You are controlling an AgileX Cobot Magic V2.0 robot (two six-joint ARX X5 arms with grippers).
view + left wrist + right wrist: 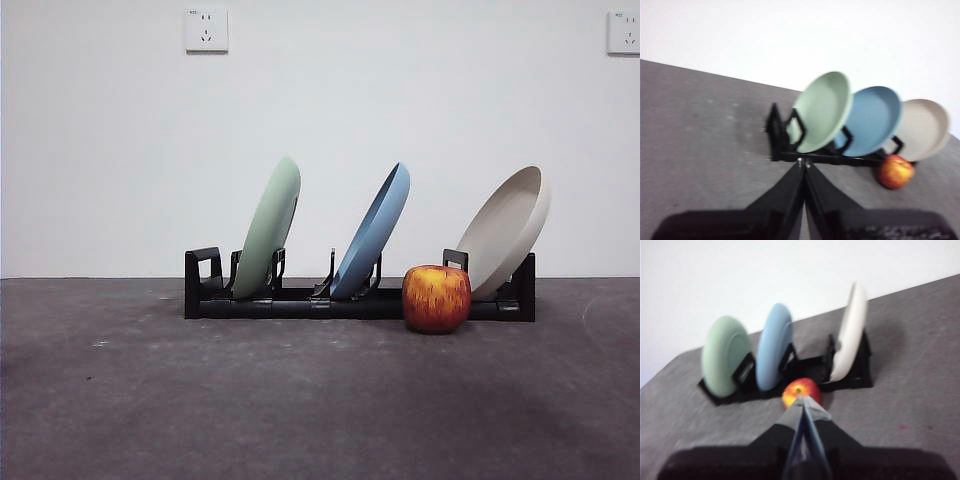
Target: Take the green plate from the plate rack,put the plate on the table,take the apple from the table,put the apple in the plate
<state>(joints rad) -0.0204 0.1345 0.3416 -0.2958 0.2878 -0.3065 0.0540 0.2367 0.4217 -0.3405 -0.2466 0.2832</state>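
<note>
The green plate (pixel 268 229) (pixel 823 111) (pixel 725 355) leans upright in the left slot of the black plate rack (pixel 300 300) (pixel 777 135) (pixel 860 375). The red and yellow apple (pixel 436 298) (pixel 895 171) (pixel 800 391) rests on the dark grey table (pixel 200 400) just in front of the rack's right part. My left gripper (pixel 803 161) is shut and empty, well short of the rack's left end. My right gripper (pixel 800 399) is also shut with nothing in it, lined up with the apple but apart from it. Neither gripper shows in the front view.
A blue plate (pixel 373 232) (pixel 873 120) (pixel 774 352) stands in the middle slot and a beige plate (pixel 508 230) (pixel 925 129) (pixel 850 337) in the right one. A white wall with two sockets (pixel 206 30) rises behind the table.
</note>
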